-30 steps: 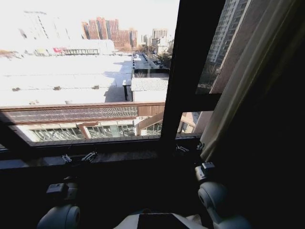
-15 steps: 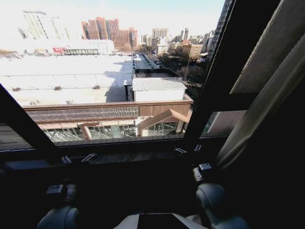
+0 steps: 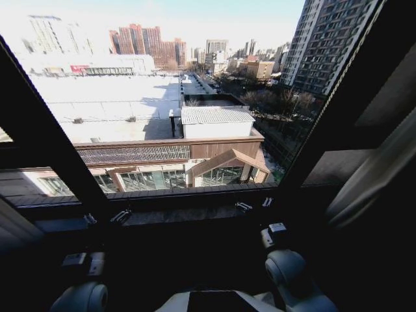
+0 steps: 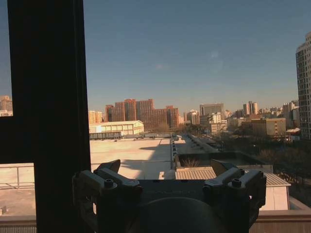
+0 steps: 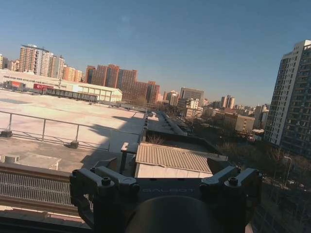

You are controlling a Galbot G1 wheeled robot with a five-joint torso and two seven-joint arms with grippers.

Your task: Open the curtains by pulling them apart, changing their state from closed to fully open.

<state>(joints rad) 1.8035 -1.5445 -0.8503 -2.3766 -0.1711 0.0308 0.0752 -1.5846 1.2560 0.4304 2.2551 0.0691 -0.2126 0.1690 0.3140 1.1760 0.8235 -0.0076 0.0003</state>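
Note:
In the head view the curtains are drawn apart. One shadowed pleated panel (image 3: 374, 179) hangs at the far right, and a pale strip of fabric (image 3: 14, 229) shows at the lower left edge. Low before the sill, my left gripper (image 3: 105, 217) is open with nothing in it. My right gripper (image 3: 255, 205) is level with it and also open. Neither touches fabric. In the left wrist view the left gripper (image 4: 166, 167) has its fingers spread against the city outside. In the right wrist view the right gripper (image 5: 164, 164) holds nothing either.
Black window frame bars slant up at the left (image 3: 45, 136) and at the right (image 3: 338, 97). A dark sill (image 3: 188, 211) runs across under the glass. One black bar (image 4: 48, 116) stands close beside the left gripper. Rooftops and towers lie outside.
The right curtain panel and the dark bars now sit farther toward the picture's edges, so much more of the city shows between them. A left bar and fabric have come into view. Both grippers stay put.

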